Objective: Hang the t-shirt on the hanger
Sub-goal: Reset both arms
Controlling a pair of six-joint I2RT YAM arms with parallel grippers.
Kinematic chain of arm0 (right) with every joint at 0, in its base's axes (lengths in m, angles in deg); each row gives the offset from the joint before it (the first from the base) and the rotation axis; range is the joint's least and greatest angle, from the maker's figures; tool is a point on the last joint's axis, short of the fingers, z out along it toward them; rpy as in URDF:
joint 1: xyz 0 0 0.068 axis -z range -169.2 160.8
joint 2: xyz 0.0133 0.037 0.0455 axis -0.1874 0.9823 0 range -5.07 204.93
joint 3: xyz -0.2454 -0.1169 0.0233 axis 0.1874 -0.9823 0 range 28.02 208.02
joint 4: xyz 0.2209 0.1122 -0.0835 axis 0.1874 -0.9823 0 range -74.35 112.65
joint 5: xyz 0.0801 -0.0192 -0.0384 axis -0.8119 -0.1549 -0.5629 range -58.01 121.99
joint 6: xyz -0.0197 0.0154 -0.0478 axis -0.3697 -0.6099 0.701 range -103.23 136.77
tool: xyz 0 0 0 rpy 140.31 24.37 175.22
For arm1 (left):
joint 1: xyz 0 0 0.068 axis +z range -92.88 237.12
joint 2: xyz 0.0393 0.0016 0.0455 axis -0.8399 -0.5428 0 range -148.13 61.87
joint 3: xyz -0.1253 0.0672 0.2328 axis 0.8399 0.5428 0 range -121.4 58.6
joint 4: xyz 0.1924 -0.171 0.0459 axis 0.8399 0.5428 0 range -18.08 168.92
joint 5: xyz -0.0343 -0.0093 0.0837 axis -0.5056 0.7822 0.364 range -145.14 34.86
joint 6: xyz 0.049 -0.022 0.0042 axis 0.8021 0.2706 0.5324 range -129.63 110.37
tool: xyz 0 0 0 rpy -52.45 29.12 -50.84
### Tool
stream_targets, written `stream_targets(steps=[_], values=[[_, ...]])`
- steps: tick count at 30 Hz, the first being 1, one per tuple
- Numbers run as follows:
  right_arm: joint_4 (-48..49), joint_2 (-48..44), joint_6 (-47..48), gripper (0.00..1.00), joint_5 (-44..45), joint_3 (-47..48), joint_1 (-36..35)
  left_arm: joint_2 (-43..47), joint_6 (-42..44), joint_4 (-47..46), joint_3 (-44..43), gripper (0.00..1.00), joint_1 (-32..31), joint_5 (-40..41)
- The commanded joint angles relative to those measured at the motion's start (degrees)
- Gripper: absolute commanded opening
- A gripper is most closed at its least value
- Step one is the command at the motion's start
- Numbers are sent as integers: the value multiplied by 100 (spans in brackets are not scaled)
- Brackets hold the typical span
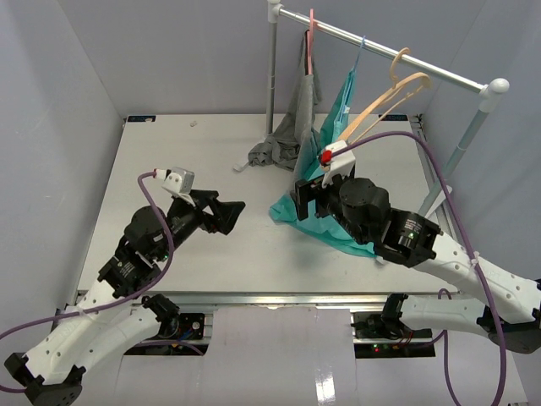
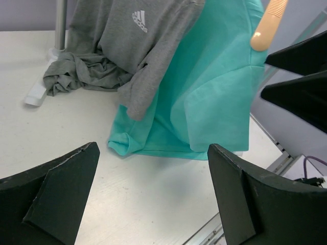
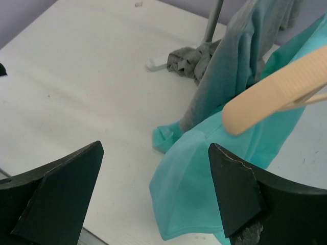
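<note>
The left fingers (image 2: 59, 196) are standing spread wide and gripping nothing, with only bare tabletop (image 2: 76, 127) showing between them. Ahead of them and a little to the right, the t-shirt (image 2: 214, 92) is hanging down, its lower hem pooling on the tabletop.

The right fingers (image 3: 56, 189) are gaping apart too, and are empty. The teal cloth is hanging down in the gap between them and behind the right-hand finger. A tan wooden hanger (image 3: 276, 92) is jutting across above the right-hand finger.

Farther up, the t-shirt seems to be hanging from the hanger (image 1: 361, 46), whose hook is sitting over the rail (image 1: 423, 68). Cloth is hiding most of the wire.

Judging from this, the hanging itself looks done and the letting-go stage is under way. The next move is probably calling for both arms to draw clear without snagging the trailing hem.

A grey garment (image 2: 127, 46), beyond the left fingers and overlapping the t-shirt's left edge, is showing a white adidas logo (image 2: 139, 21). No other writing is legible.
</note>
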Motion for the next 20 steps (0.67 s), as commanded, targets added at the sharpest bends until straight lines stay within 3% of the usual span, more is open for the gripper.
stream_targets(steps=[1, 11, 20], values=[[637, -400, -298, 90, 470, -722, -326, 628, -262, -70, 435, 98, -3, -280], [1107, -878, -492, 90, -179, -1475, -695, 985, -387, 93, 837, 98, -3, -693], [1125, -1013, -467, 90, -73, -1593, -717, 1077, -334, 143, 806, 98, -3, -708]])
